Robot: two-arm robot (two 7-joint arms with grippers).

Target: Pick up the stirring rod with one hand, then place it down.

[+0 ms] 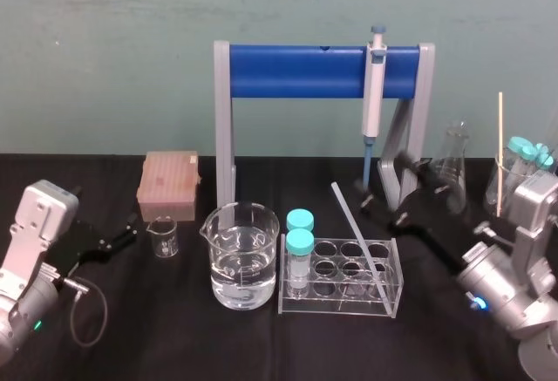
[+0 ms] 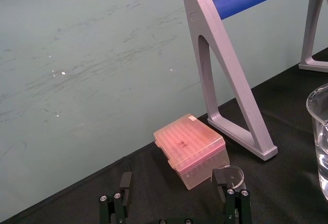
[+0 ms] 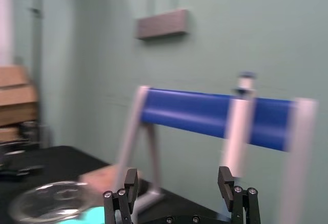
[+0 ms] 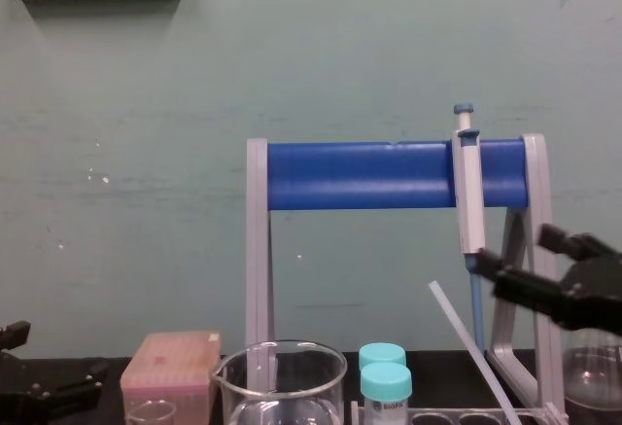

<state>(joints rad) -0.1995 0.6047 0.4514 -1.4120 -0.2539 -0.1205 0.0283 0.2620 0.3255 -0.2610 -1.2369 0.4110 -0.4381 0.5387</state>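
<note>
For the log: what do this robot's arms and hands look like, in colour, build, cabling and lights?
Both arms are silver-grey, with boxy and rounded joint housings. The left arm carries a looping grey cable and a small green light; the right arm shows a blue light. The left hand and right hand are black, angular and two-fingered, with small silver screws at the finger bases.

You've got a black table against the green wall. Sitting directly on it, left to right: pink tip box near the back, small empty beaker just in front of it, large beaker part-filled with clear liquid, clear tube rack right beside that beaker. Grey-legged stand with a blue crossbar straddles the back. Conical flask stands on the right, beyond the stand's right leg
</note>
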